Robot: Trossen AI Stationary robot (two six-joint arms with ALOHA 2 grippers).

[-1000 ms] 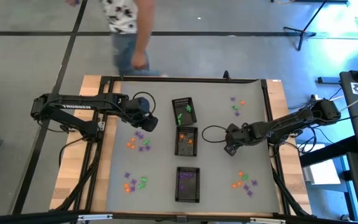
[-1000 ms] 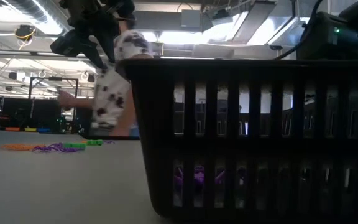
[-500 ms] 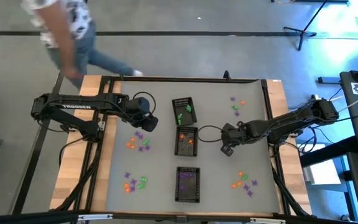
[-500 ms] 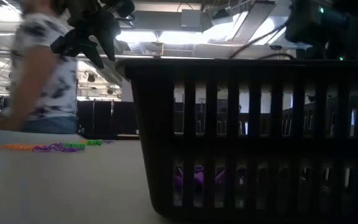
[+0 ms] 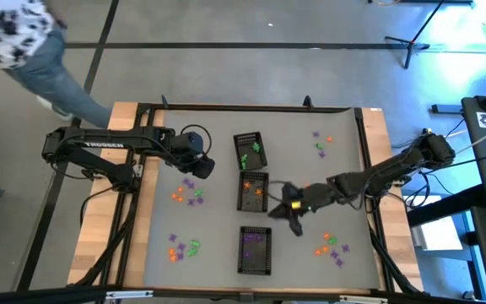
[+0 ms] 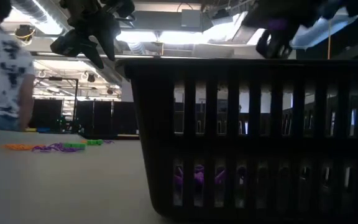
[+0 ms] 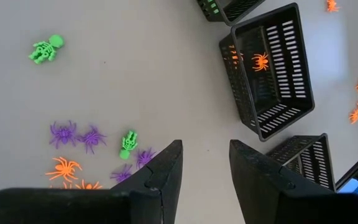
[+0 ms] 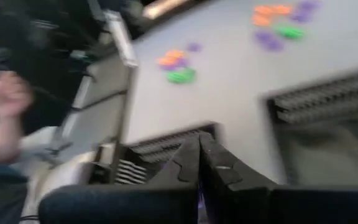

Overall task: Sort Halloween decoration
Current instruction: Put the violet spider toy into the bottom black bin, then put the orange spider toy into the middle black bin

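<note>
From above, the right tool (image 5: pixel 293 214) is seen clenched between the orange tray (image 5: pixel 254 192) and purple tray (image 5: pixel 256 250), presumably delivering a trinket, while the left tool (image 7: pixel 205 163), seen released in its wrist view, hovers above scattered purple spiders (image 7: pixel 78 134).

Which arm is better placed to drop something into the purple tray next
Right. The right gripper hangs shut beside the purple tray, showing purple in the low view. The left gripper waits open over the far-left trinkets.
</note>
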